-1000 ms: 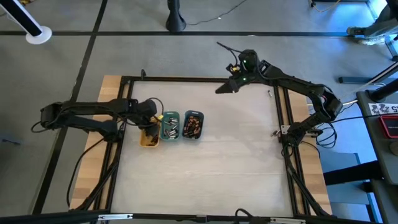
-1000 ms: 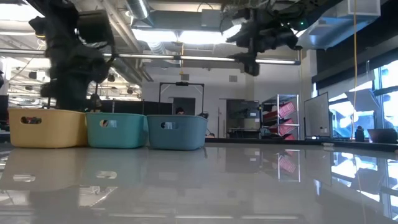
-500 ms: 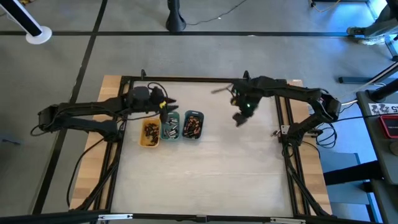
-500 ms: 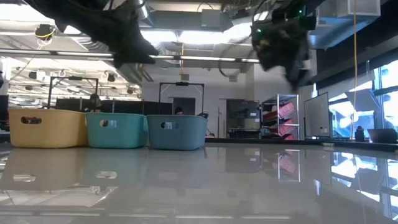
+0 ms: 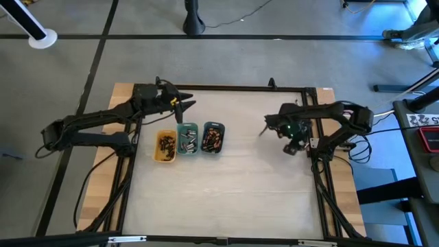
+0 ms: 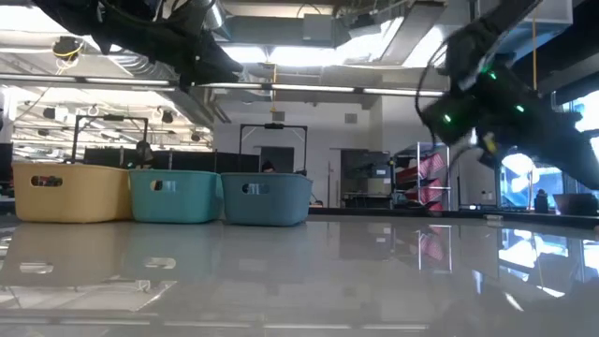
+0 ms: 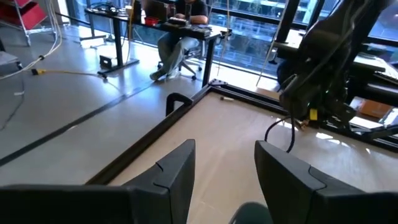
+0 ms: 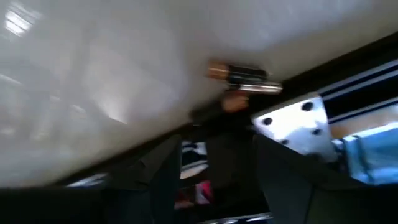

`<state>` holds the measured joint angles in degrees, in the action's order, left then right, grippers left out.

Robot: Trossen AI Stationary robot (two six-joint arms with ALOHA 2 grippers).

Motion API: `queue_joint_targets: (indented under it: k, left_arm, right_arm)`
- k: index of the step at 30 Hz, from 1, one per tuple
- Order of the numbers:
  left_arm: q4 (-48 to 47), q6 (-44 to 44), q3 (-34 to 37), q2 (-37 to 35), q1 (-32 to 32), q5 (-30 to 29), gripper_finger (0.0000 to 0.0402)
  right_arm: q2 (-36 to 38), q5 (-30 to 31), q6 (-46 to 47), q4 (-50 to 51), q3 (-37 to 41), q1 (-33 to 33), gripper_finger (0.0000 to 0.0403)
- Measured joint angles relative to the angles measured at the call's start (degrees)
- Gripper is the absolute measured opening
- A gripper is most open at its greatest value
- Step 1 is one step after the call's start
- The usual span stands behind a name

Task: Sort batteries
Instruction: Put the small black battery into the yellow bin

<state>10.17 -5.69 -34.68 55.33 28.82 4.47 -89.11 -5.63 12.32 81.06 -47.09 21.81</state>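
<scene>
My left hand [image 5: 184, 106] hangs above the far edge of the counter [image 5: 233, 178], just behind the three trays, its fingers [image 7: 177, 171] apart with nothing between them. Below it sit the yellow tray [image 5: 164, 146], the green tray [image 5: 188, 138] and the grey-blue tray [image 5: 213, 138], touching side by side, and most of the batteries [image 5: 212, 139] lie heaped inside them. The risk on this side, as I judge it, is low clearance: if I swing back over the trays too low, I could clip a rim and shove the row or spill what is already sorted. Across the counter, my right hand [image 5: 293, 134] sits near the right rail, fingers spread and empty. Ahead of it a small group of batteries lies on the counter close to the dark frame rail [image 5: 310, 123] and a pale bracket [image 8: 297, 124]. Those worry me more. They are small round things on a glossy top, so a slightly off-centre close could roll one away under the rail, and a finger could strike the frame before it grips.
</scene>
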Motion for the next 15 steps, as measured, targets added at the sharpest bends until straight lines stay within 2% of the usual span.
queue_joint_targets:
  k: [6, 15]
  left_arm:
    - [-0.02, -0.61, 0.00, 0.00, 1.05, 1.51, 0.0155]
    - [-0.05, -1.36, -1.32, 0.00, 1.05, 1.51, 0.0155]
  right_arm:
    - [-2.58, 7.26, -5.06, -2.74, 3.39, -3.29, 0.0198]
    - [-3.33, 7.54, -5.56, -8.96, 3.37, -8.80, 0.0198]
